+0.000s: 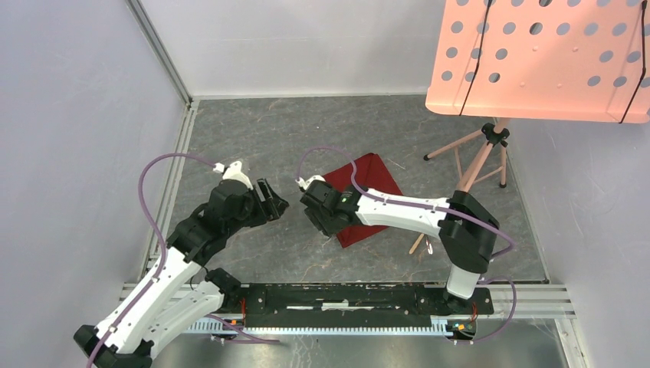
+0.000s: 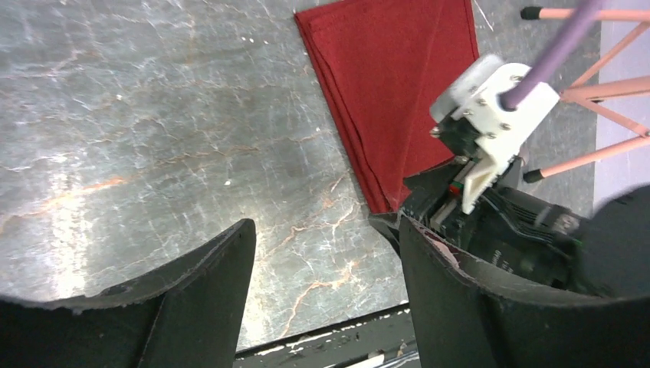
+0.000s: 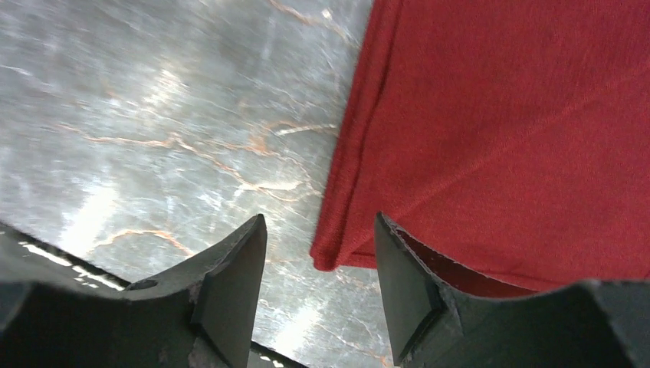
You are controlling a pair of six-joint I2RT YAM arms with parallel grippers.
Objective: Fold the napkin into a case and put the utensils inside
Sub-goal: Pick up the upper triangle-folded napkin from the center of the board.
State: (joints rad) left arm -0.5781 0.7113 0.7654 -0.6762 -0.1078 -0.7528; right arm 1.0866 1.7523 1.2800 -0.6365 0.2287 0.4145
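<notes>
The dark red napkin (image 1: 375,188) lies folded flat on the grey marbled table, with layered edges along its left side (image 2: 383,100). My right gripper (image 1: 329,228) is open and low at the napkin's near-left corner. In the right wrist view that corner (image 3: 329,257) sits between the jaws of the gripper (image 3: 318,295), and the right finger (image 3: 406,291) is over the cloth (image 3: 506,138). My left gripper (image 1: 274,203) is open and empty, left of the napkin above bare table (image 2: 326,299). No fork or spoon shows clearly.
A pink perforated stand board (image 1: 540,57) on thin pink tripod legs (image 1: 479,165) stands at the back right. One leg (image 1: 418,244) reaches under my right arm. Metal rails (image 1: 172,169) and white walls border the table. A black base bar (image 1: 345,295) runs along the near edge.
</notes>
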